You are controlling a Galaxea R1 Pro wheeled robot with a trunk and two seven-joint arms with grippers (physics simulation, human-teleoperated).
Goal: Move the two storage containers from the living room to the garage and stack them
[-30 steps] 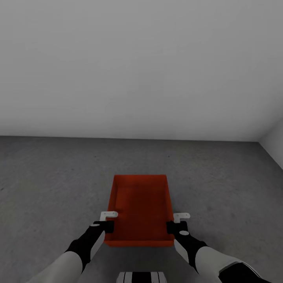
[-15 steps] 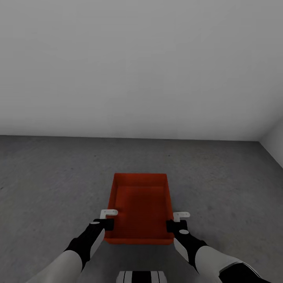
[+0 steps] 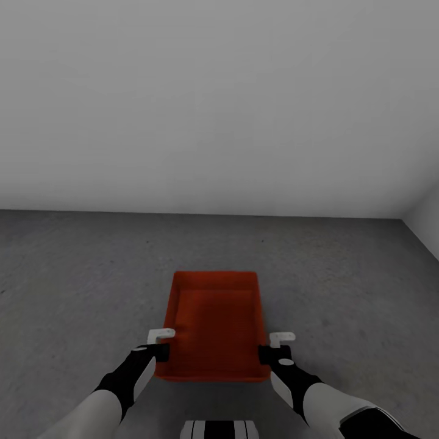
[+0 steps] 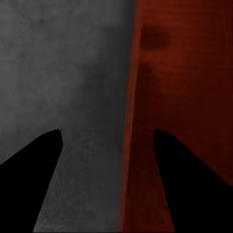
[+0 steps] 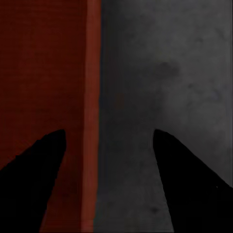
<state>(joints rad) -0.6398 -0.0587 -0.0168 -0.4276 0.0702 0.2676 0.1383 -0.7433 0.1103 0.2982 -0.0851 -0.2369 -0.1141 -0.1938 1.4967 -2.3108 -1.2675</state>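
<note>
An orange-red open-topped storage container (image 3: 213, 317) lies on the dark grey concrete floor (image 3: 79, 274) of the garage, straight ahead of me. My left gripper (image 3: 161, 346) is at its near left wall and my right gripper (image 3: 272, 347) at its near right wall. In the left wrist view the gripper (image 4: 107, 133) is open, its dark fingers (image 4: 34, 170) straddling the container (image 4: 184, 97) wall. The right gripper (image 5: 109, 132) is open too, one finger over the container (image 5: 43, 73) and the other over the floor (image 5: 170, 73).
A plain white-grey wall (image 3: 219, 103) rises behind the container, and a second wall (image 3: 427, 225) meets it at the far right corner. Bare concrete stretches to both sides. My base (image 3: 216, 428) shows at the lower edge.
My left gripper has shifted a little to the left, and the container's near left corner has moved left with it. The right gripper has barely moved.
</note>
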